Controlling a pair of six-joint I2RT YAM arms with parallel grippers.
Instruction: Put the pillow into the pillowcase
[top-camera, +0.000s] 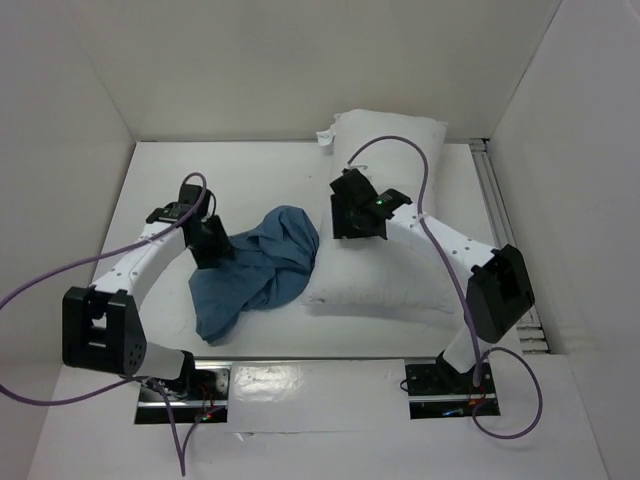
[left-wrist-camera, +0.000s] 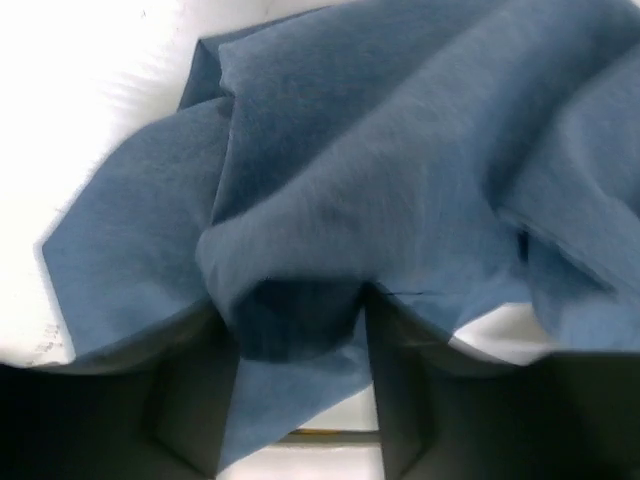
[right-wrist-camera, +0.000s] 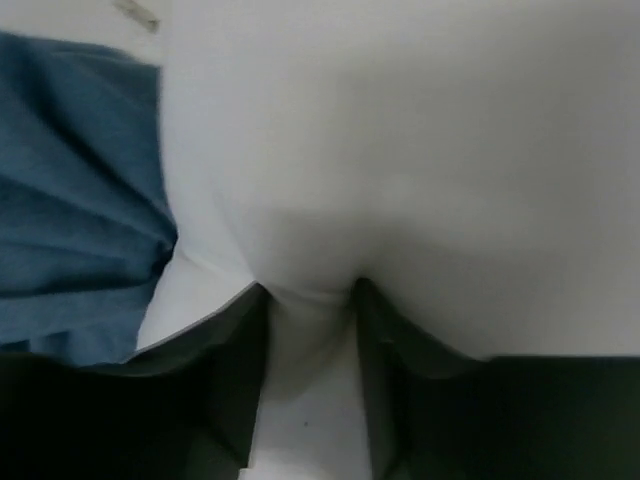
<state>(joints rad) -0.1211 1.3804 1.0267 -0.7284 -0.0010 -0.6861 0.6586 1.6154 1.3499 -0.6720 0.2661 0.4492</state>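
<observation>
Pillow (top-camera: 400, 270) lies lengthwise on the right half of the tabletop (top-camera: 250, 170), far end against the back wall. Pillowcase (top-camera: 255, 265) crumpled in a heap just left of it, its right edge touching the pillow's side.

Left gripper (left-wrist-camera: 298, 310) down on the heap, jaws part-way apart, with a raised fold of blue cloth filling the gap and touching both fingers (left-wrist-camera: 195, 400).

Right gripper (right-wrist-camera: 310, 290) on the pillow's left edge, likewise part-way apart, a pucker of white fabric pinched between its fingers.

L jaws: tips under pillowcase (left-wrist-camera: 400, 150) fold | R wrist: pillow (right-wrist-camera: 420, 150) blurred, edges cut off | both grips unclear
</observation>
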